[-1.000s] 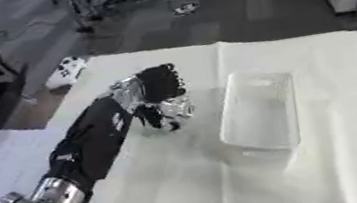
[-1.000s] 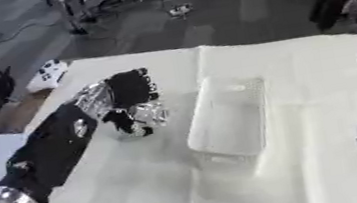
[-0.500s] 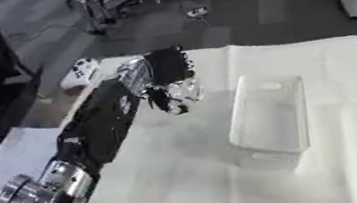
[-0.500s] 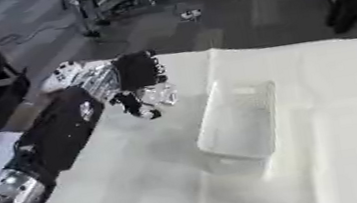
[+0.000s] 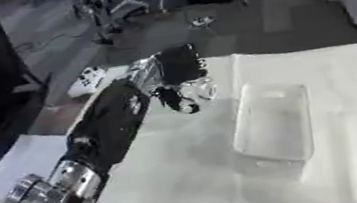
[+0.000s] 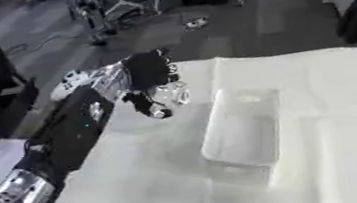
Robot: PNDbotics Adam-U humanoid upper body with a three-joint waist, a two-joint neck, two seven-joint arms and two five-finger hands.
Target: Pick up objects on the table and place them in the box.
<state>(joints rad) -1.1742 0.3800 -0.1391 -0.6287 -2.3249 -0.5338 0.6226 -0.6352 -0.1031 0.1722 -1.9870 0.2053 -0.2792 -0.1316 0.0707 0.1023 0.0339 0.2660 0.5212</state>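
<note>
Both views are soft and smeared, with motion blur over everything. Even, diffuse light falls from above, bright on the white desk (image 5: pixel 337 74), dimmer on the grey floor beyond. The clear box (image 5: pixel 273 119) shows only faint edges and a pale grey shadow. Small glints sit near the left hand (image 5: pixel 179 68), whose dark form blurs into its arm.

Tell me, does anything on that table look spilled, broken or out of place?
Nothing stands out. The clear box sits upright and empty on the white table cover, and the left robot hand holds a small clear object beside it.
</note>
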